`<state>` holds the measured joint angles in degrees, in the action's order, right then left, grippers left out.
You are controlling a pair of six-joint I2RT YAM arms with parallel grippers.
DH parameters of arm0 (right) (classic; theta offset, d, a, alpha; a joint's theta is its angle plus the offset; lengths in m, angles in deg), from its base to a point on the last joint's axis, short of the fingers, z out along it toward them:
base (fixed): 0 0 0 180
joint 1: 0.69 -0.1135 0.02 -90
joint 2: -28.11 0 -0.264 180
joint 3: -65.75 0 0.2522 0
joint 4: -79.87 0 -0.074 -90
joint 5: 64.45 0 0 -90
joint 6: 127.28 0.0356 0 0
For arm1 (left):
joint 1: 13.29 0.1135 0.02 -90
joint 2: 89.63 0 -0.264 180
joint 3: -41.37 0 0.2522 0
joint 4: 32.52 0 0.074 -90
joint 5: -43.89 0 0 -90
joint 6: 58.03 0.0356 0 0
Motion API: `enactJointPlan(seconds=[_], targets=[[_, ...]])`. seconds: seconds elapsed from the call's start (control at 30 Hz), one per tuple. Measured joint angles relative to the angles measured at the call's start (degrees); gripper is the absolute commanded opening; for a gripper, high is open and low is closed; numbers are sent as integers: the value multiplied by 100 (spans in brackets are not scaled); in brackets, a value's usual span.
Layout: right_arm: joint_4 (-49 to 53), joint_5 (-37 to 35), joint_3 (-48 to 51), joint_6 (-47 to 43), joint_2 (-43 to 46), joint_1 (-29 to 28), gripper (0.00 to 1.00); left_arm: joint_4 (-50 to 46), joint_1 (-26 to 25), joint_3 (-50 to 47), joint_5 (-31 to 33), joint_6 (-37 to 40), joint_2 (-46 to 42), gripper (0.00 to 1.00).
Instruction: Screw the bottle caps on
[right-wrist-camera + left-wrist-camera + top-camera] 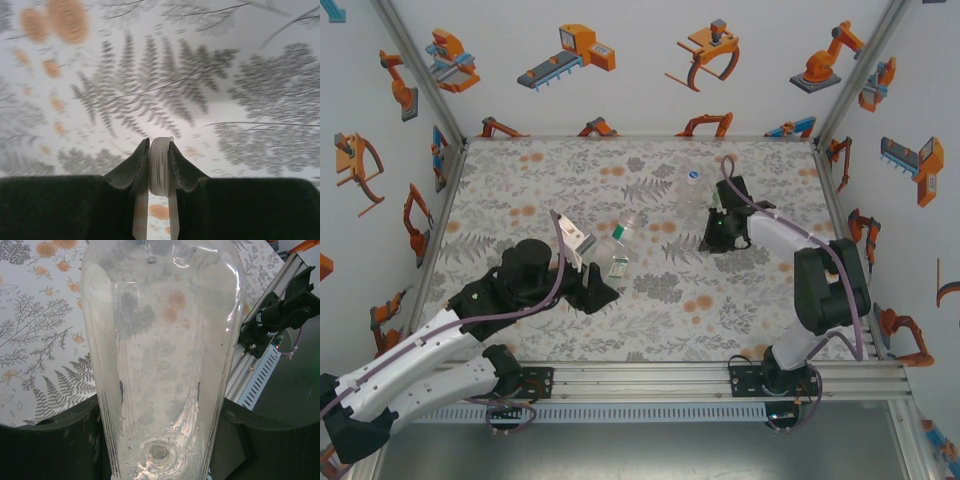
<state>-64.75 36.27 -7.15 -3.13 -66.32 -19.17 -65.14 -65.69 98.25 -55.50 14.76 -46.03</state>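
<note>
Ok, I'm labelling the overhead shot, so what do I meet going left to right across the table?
Left pincer, shut on a clear bottle → blue-capped bottle → right pincer, pinching a white cap.

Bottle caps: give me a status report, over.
Left claw gripping clear bottle. Right claw shut on white cap. Cap not yet on bottle. Nothing seen blocking.
</note>
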Motion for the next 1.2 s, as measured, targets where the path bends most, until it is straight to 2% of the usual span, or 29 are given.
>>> enactJointPlan(seconds=[0.2, 0.43, 0.67, 0.77, 0.87, 1.2], targets=[[-1193, 584, 673, 1062, 173, -669, 17, 0, 0, -9, 127, 0, -216, 2], [-2605, 962, 992, 2144, -428, -1580, 19, -2, 0, -72, 232, -4, -437, 1], [-3307, 1093, 1425, 2632, -588, -1720, 24, -4, 0, -192, 256, -44, -673, 1], [-3421, 1139, 1565, 2719, -535, -1718, 32, -4, 0, -219, 256, -61, -706, 1], [-3314, 1088, 1692, 2708, -334, -1718, 35, 0, 0, -249, 254, -81, -708, 1], [-1757, 466, 1617, 2127, 339, -1720, 44, 35, 0, -273, 254, -127, -671, 1]])
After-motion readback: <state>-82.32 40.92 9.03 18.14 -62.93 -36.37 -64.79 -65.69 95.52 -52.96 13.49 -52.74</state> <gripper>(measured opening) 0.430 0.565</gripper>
